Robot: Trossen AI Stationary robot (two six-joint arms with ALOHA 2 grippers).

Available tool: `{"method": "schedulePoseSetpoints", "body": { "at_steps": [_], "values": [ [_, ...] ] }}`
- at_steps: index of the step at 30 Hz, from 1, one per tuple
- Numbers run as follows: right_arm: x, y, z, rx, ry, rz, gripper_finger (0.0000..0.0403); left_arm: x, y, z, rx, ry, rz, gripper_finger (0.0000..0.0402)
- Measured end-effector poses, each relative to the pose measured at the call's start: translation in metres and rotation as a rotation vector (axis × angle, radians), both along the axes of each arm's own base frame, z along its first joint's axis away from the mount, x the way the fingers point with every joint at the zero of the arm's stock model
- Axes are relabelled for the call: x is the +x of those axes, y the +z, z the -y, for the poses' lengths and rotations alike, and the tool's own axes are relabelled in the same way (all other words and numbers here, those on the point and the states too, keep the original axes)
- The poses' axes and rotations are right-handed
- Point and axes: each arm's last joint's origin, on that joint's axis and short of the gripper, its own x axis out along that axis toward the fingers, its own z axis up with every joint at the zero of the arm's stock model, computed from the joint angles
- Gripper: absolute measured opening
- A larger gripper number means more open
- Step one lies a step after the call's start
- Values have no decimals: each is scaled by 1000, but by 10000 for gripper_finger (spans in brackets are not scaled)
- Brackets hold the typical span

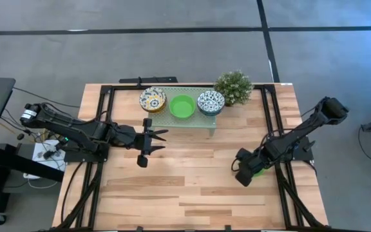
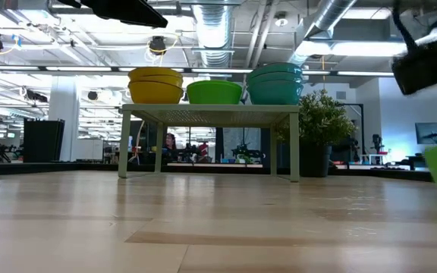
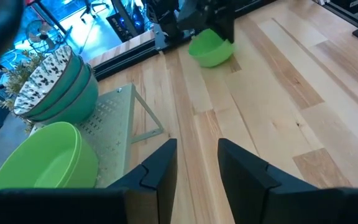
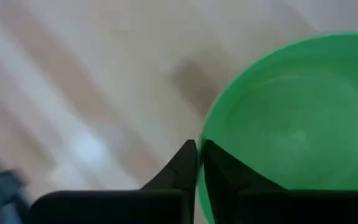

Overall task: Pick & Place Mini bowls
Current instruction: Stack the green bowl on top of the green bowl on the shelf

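Fingers of the right gripper pinch the rim of a green bowl low over the worktop near its right side. The left gripper hovers beside the pale green rack, fingers partly open and empty. On that rack sit a yellow-patterned stack, a green bowl and a blue-patterned stack.

Grey floor crossed by dark lines surrounds the pale wooden worktop. Beyond, ceiling ducts, strip lights and a far-right wall screen.
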Motion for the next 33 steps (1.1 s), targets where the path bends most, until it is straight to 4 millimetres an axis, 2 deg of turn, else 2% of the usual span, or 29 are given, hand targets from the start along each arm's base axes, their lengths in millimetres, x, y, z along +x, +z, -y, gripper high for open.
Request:
{"method": "schedulePoseSetpoints", "body": {
  "at_steps": [5, 11, 17, 21, 25, 29, 33],
  "values": [
    [23, 31, -8, 16, 119, 201, 4, 0, 0, 0, -1, 0, 2, 117],
    [56, 88, -6, -76, 308, 542, 3, 1, 1, 0, -4, 0, 15, 117],
    [77, 147, 15, -312, 515, 777, 2, 1, 1, 2, -55, -39, 11, 117],
    [85, 174, 35, -450, 631, 872, 2, 0, 1, 6, -162, -111, -4, 117],
    [90, 185, 60, -515, 679, 906, 1, -2, 1, 12, -187, -136, -10, 117],
    [101, 182, 82, -568, 703, 858, 1, -3, 1, 17, -168, -123, -4, 117],
    [123, 178, 98, -603, 765, 778, 1, -4, 1, 19, -156, -108, 3, 117]
  ]
}}
